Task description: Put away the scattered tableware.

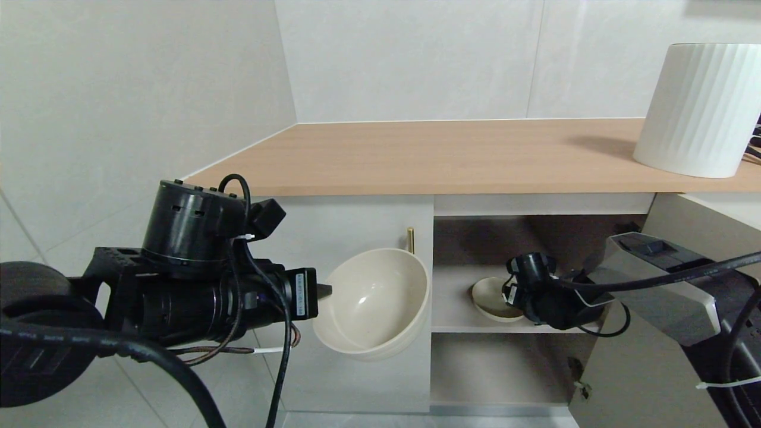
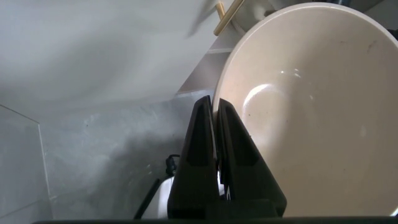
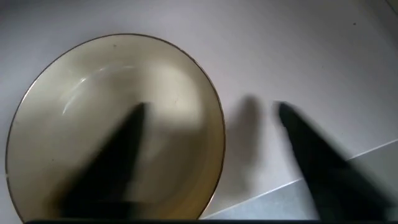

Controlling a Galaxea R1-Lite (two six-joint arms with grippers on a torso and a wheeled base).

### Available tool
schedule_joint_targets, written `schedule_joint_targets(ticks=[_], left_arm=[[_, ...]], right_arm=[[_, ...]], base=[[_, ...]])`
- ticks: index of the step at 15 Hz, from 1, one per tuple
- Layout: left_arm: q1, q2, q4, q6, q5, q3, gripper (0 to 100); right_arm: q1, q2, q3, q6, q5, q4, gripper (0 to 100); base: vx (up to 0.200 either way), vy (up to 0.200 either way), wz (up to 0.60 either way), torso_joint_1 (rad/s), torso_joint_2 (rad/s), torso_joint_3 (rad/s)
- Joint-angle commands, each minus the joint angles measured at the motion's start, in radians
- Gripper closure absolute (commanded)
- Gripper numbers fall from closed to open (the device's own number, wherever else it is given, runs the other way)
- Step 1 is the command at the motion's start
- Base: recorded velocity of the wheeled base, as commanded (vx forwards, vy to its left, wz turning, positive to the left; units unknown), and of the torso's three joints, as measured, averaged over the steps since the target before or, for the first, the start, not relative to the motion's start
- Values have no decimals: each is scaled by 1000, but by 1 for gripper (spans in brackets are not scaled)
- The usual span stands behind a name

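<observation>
Closest to us, our left gripper (image 1: 324,291) is clamped on the rim of a cream bowl (image 1: 374,303), which hangs tilted just beyond its fingertips, in front of the closed cupboard door (image 1: 357,226). Farther in, our right gripper (image 3: 210,109) sits inside the open cupboard with its fingers spread wide, one above a shallow cream dish (image 3: 93,124) lying on the shelf (image 1: 452,309), the other past the dish's rim. Above and beyond both grippers, a white ribbed pot (image 1: 701,110) stands on the wooden counter (image 1: 446,154)
</observation>
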Motion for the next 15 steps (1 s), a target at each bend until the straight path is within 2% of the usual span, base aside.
schedule_joint_targets(ticks=[1,3,5,7,8,10,11,14,15], left_arm=[[0,13,-1,-1,-2,0,100],[0,61,-1,2,11,-3,100],[-20,116,-1,12,68,-9,100],[-50,168,6,59,121,-11,100],[-70,196,7,78,156,-7,100],[-100,239,7,95,196,-6,100],[-132,272,7,108,239,-7,100],[-212,288,7,110,276,-4,100],[-221,288,7,108,276,-4,100]], right_arm=[[8,-36,24,5,1,-1,0],[34,-163,139,14,18,1,0],[83,-366,295,8,119,7,0],[135,-570,381,-21,263,90,0],[171,-675,393,-25,306,193,0],[226,-803,393,-29,357,332,0],[281,-898,389,-34,424,437,0],[373,-941,393,-38,452,522,0],[407,-938,397,-44,452,533,0]], base=[[0,0,0,0,0,0],[0,0,0,0,0,0],[0,0,0,0,0,0],[0,0,0,0,0,0],[0,0,0,0,0,0],[0,0,0,0,0,0],[0,0,0,0,0,0],[0,0,0,0,0,0],[0,0,0,0,0,0]])
